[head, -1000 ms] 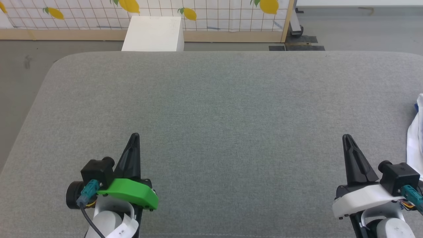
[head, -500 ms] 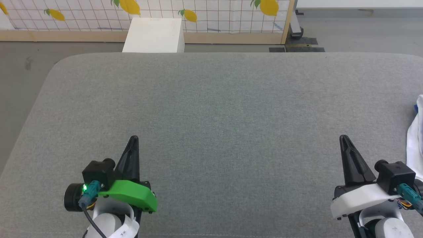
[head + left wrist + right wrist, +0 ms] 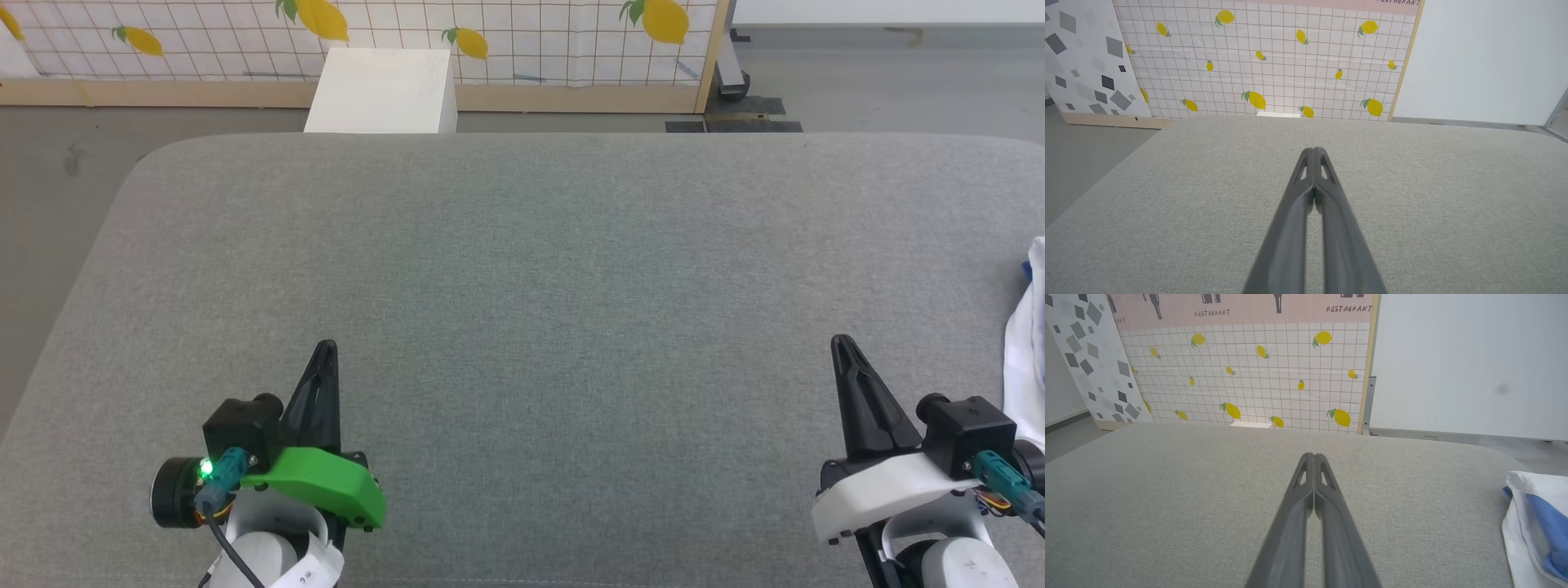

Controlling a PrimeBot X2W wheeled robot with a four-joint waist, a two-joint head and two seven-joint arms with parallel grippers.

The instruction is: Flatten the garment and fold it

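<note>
Found the garment lying crumpled at the right edge of the grey padded surface, cut off there by the head view's border. Noted mostly white cloth with a small patch of blue at its upper edge. Confirmed the same in the right wrist view: white folds heaped at the lower right, blue cloth tucked between them. Neither flattened nor folded. Cannot tell its full extent.

Located the right gripper just left of the garment, fingers pressed together at the tips, clamped on nothing and clear of the cloth. Noted a white cover on that wrist and a black camera block overlapping the white cloth in the head view; cannot tell contact there.

Located the left gripper at the lower left, well apart from the garment, fingers likewise together, holding nothing, over bare grey fabric. Recorded a green cover on that wrist and a small green light lit beside it.

Beyond the surface's far edge, recorded a white box, grey floor and a grid-patterned screen printed with yellow lemons.
</note>
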